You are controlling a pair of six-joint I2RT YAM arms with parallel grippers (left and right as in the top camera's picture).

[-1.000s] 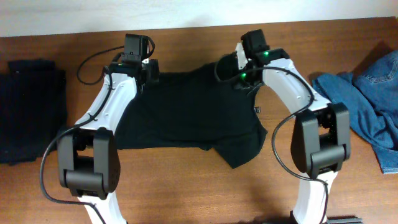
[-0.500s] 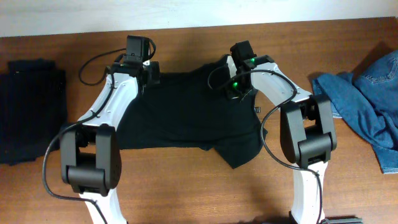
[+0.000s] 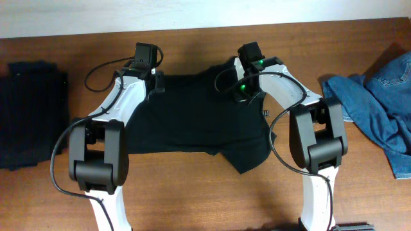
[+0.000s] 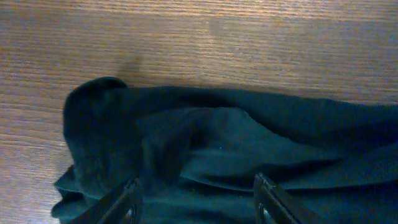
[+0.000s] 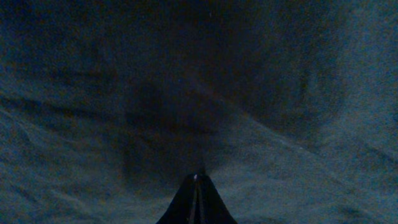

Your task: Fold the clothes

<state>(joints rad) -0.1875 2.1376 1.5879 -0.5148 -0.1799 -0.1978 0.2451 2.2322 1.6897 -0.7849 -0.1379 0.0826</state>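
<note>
Logging black shirt (image 3: 199, 115) spread flat at centre of wooden table (image 3: 192, 199), between the two arms. Long axis running left-right across the table, wider than deep. One loose flap (image 3: 247, 157) pointing to the near right, sticking out past the near hem. Far right corner bunched into a small hump under the right arm. Cannot tell collar end from hem end; all plain matte black, no print.

Left gripper (image 4: 198, 202) at far left corner of shirt, jaws apart, one finger (image 4: 127, 205) on either side of a wrinkled fold, nothing clamped. Seen from left wrist: rounded lump of cloth (image 4: 96, 124) at the corner, folds trailing off right, bare wood beyond the edge.

Right gripper (image 5: 196, 190) at far right part of shirt, jaws together, tips meeting in a point low on the fabric. Cloth creased toward the tips; cannot tell whether any is pinched between them. Right wrist view filled with dark cloth, nothing else readable.

Dark folded pile (image 3: 32, 115) at left edge of table, well apart from shirt, squared up, long axis running far-near. Blue jeans (image 3: 379, 109) in a crumpled heap at right edge, partly cut off by the frame, apart from shirt.

Surface: brown wood grain, matte, grain running left-right. Pale strip (image 3: 128, 16) along the far edge, beyond the table. Black cables looping off both arms near the wrists.
</note>
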